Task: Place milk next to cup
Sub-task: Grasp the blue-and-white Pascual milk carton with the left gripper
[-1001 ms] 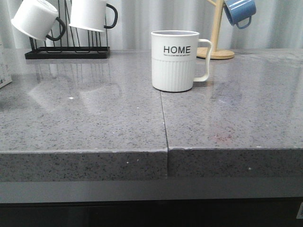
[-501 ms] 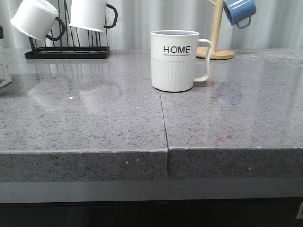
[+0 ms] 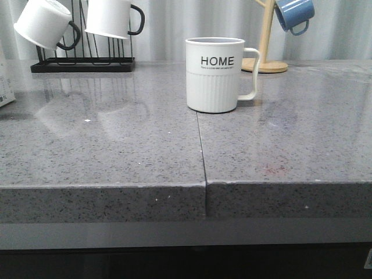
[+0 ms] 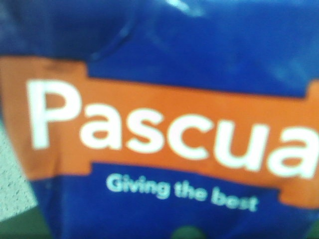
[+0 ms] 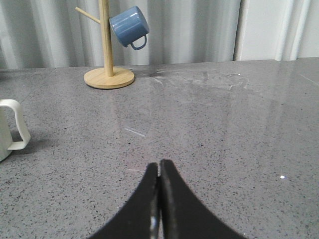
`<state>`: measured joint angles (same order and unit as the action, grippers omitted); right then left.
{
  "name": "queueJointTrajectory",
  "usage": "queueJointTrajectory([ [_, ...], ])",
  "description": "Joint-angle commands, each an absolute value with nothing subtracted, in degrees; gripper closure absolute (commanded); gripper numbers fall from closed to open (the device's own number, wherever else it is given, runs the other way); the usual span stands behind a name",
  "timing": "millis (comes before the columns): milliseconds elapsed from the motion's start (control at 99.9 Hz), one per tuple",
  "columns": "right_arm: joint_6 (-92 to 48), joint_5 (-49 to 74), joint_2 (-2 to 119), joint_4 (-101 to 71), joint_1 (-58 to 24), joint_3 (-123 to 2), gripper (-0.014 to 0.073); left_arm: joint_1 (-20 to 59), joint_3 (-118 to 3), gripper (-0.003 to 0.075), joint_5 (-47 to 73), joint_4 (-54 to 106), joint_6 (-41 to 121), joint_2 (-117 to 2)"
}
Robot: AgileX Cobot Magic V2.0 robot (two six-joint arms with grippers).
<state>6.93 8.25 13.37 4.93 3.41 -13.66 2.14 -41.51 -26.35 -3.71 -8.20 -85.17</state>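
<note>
The cup (image 3: 214, 74), a white mug with "HOME" in black and a ribbed lower half, stands upright on the grey counter's middle, handle to the right. Its handle (image 5: 16, 124) shows at the edge of the right wrist view. A sliver of the milk carton (image 3: 4, 84) shows at the front view's far left edge. In the left wrist view the milk (image 4: 164, 134) fills the frame very close up: a blue face with an orange band and white lettering. It hides the left gripper's fingers. My right gripper (image 5: 159, 165) is shut and empty, well above bare counter to the right of the cup.
A black wire rack (image 3: 81, 63) with two white black-handled mugs (image 3: 43, 23) stands at the back left. A wooden mug tree (image 3: 265, 58) with a blue mug (image 3: 294, 14) stands at the back right. A seam (image 3: 200, 145) splits the counter; its front edge (image 3: 186, 185) is near.
The carton sliver at the left edge has shifted slightly. A dark part that showed above it half a second ago is gone from view. The cup has not moved.
</note>
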Motion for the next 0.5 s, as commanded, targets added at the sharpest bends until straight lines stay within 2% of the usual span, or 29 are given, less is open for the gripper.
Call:
queueJointTrajectory([
  [0,7.0,4.0,13.9,5.3,3.7,-15.2,0.0713,2.4,-43.3,0.0639,-31.1,-4.4,-8.1,-81.8],
  [491,7.0,4.0,13.9,5.3,3.7,-15.2,0.0713,2.4,-43.9,0.0639,-27.8,2.8,-8.1,-69.5],
])
